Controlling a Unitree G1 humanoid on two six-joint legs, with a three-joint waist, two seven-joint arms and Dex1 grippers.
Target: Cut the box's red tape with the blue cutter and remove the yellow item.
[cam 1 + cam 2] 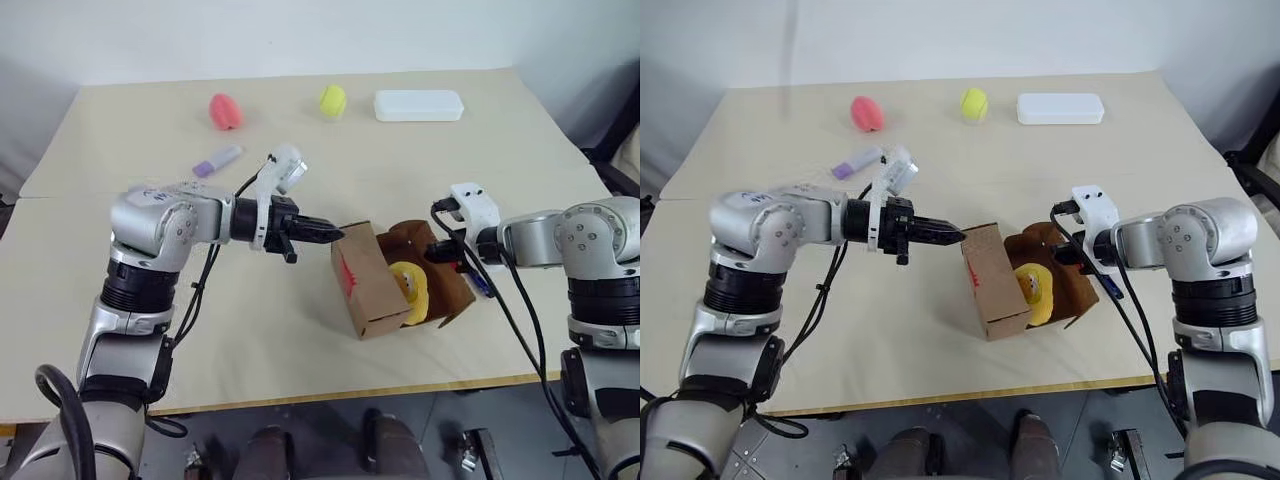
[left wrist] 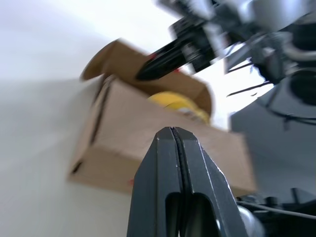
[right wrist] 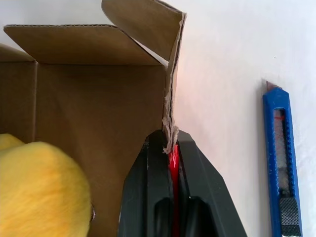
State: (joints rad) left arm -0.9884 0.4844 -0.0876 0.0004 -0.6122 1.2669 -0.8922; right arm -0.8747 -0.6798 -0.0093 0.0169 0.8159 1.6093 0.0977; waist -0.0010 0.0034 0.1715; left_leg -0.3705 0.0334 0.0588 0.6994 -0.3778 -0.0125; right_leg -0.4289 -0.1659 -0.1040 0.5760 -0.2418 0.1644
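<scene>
Table: cream top carrying everything.
Box: near the table's front edge, right of its middle, flaps open, standing upright.
Yellow item: in the box's open mouth, not yet taken out.
Blue cutter: lying on the table just right of the box, not held.
Red tape: appears already cut.
Right gripper: pressed together on a flap edge, beside the yellow item.
Left gripper: pressed together, empty, at the box's upper left edge.
Left to do: pull the yellow item out.
</scene>
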